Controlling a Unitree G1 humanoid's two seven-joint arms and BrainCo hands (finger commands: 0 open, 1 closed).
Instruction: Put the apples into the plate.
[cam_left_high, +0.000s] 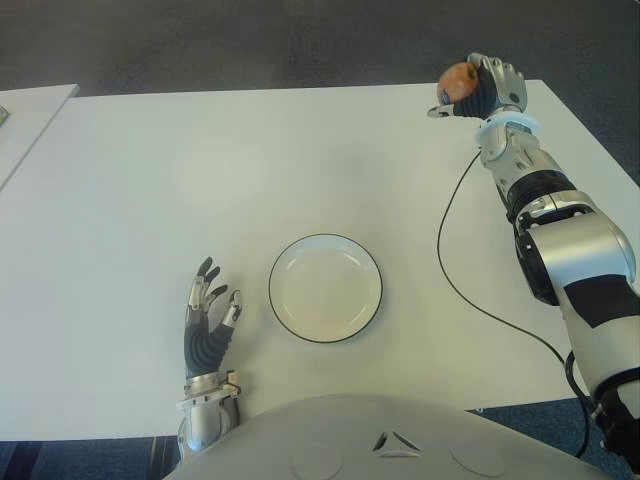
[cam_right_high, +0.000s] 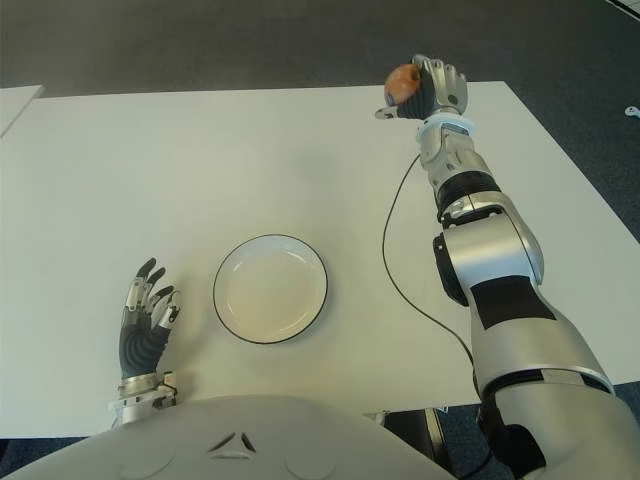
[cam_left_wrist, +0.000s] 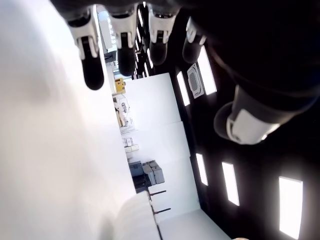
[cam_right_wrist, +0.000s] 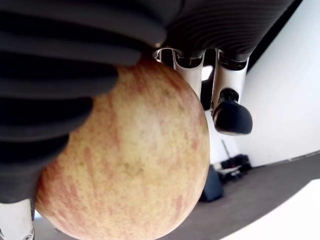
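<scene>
My right arm stretches out to one o'clock, and my right hand (cam_left_high: 487, 88) at the table's (cam_left_high: 150, 180) far edge is wrapped around an apple (cam_left_high: 458, 80). My right wrist view shows its red-yellow streaked skin pressed against my palm. The plate (cam_left_high: 372, 300) sits near me, empty. At its nine o'clock, my left hand (cam_left_high: 208, 325) shows, fingers spread, holding nothing.

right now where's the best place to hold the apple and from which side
Around its widest, round middle, as the right hand has it now: fingers wrapped over one side, the apple bulging out toward the robot's left at the table's far edge. The smooth, ball-like shape favours an enclosing side grip, probably steadier than a fingertip pinch. The left hand shows open, left of the plate.
</scene>
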